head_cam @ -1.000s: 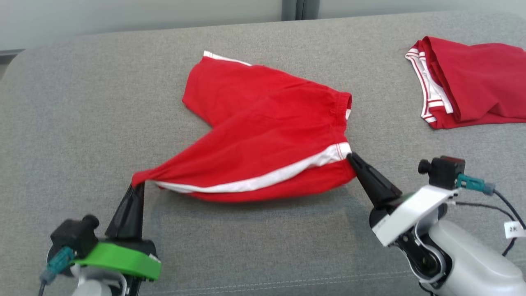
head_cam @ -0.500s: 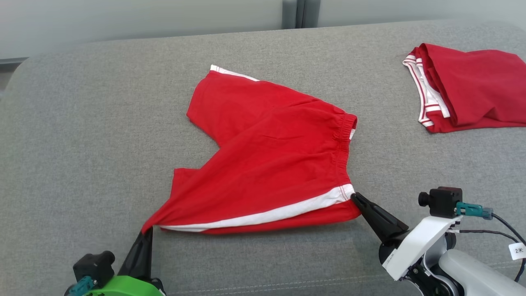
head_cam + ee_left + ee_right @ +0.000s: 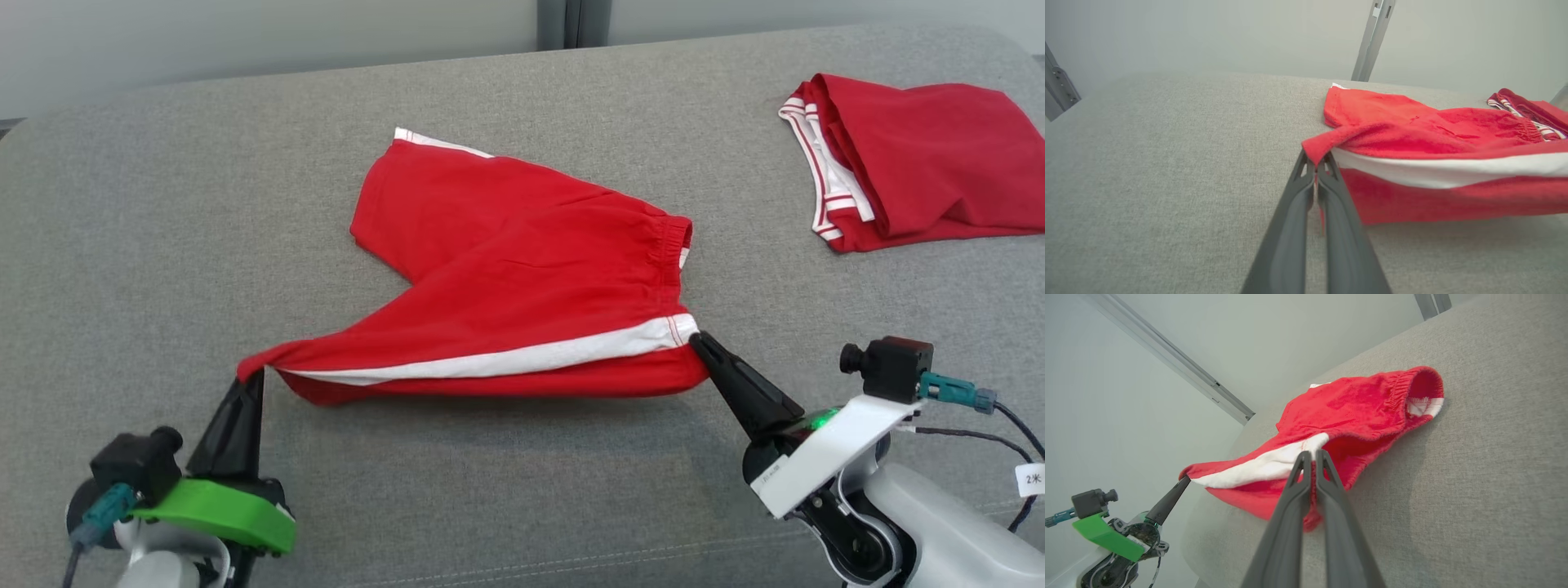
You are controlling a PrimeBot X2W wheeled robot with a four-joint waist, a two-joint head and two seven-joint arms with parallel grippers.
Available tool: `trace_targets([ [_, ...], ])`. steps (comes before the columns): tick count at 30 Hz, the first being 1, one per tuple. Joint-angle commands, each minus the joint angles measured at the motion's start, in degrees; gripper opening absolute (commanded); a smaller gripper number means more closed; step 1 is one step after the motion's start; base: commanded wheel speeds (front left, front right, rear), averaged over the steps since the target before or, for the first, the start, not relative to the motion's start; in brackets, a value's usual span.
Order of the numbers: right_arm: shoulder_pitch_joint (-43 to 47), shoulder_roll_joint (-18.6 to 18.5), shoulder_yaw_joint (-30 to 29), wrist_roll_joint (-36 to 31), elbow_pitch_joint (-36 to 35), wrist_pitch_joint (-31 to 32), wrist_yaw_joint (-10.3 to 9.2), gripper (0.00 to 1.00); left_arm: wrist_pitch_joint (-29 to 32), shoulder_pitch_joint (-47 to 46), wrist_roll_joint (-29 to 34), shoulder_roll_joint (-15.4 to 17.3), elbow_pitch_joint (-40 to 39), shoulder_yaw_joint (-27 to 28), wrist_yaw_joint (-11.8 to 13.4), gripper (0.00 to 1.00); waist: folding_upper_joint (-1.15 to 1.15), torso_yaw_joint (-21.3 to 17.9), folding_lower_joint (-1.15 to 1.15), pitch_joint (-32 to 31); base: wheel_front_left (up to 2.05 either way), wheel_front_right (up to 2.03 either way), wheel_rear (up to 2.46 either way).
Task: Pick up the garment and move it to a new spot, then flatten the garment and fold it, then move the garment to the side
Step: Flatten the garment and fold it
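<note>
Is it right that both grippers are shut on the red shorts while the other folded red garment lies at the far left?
No: the head view shows the folded red garment at the far right. The left gripper and right gripper are indeed shut on the red shorts.

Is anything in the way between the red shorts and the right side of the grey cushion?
Partly. Another red garment lies folded at the far right. The grey cushion between it and the shorts is bare. The right gripper pinches the shorts' near corner.
</note>
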Motion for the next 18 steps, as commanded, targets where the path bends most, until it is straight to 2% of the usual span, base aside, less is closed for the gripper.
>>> trace_targets([
  [1,-0.91,0.34,-0.63,0.63,-0.67,-0.38,0.0,0.0,-0.13,-1.87,0.78,1.23,-0.55,-0.11,-0.18,0.0,0.0,-0.68,0.01,0.64,0.0,0.0,0.0],
  [7,-4.4,3.17,-3.27,-0.29,-1.13,-0.73,0.0,0.0,4.11,-10.71,-0.21,6.96,-3.0,-2.71,-0.16,0.0,0.0,-3.43,0.01,3.8,0.0,0.0,0.0],
  [16,-13.5,10.44,-6.94,-2.52,5.1,-0.67,0.0,0.0,11.42,-27.49,-3.28,16.81,-0.87,-9.36,-0.16,0.0,0.0,-8.89,0.01,10.53,0.0,0.0,0.0],
  [18,-14.49,11.22,-7.05,-2.65,6.1,-0.66,0.01,0.0,11.98,-29.25,-4.08,17.36,-0.28,-10.07,-0.16,0.0,0.0,-9.4,0.01,11.12,0.0,0.0,0.0],
])
